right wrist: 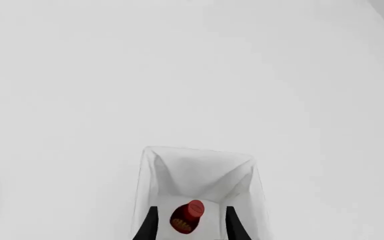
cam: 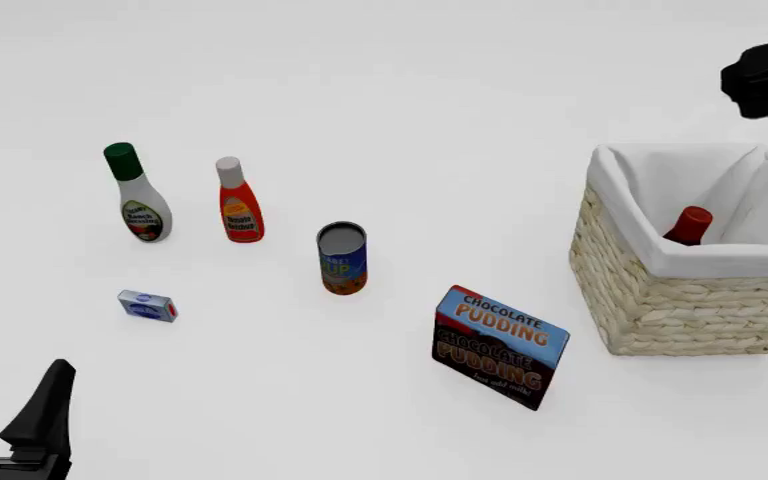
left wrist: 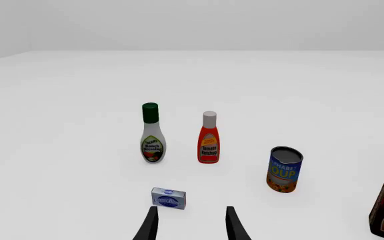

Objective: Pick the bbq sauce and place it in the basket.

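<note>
— Black fingers (right wrist: 150, 222) of the right gripper (right wrist: 188, 225) stand apart with nothing clamped between them; seen through the gap, the bbq sauce (right wrist: 186, 216) lies below, inside the basket (right wrist: 153, 165). Released, I'd judge.

— And from the front?

— Its red cap pokes up against the white liner, near the middle of the basket. The bbq sauce (cam: 688, 226) leans a little. The right arm hangs above and beyond the far right corner. The placing looks done; what remains is only to lift clear without brushing the rim.

— The left gripper (cam: 11, 395)?

— Near left corner, fingers spread, holding nothing.

— Count the rest.

— One ranch bottle (cam: 135, 195) with a green cap, far left; one ketchup bottle (cam: 237, 202) just right of it; one soup can (cam: 341, 258) nearer centre; one small blue box (cam: 148, 306) near left; one pudding box (cam: 496, 346) just left of the basket. One basket, one bbq sauce.
</note>
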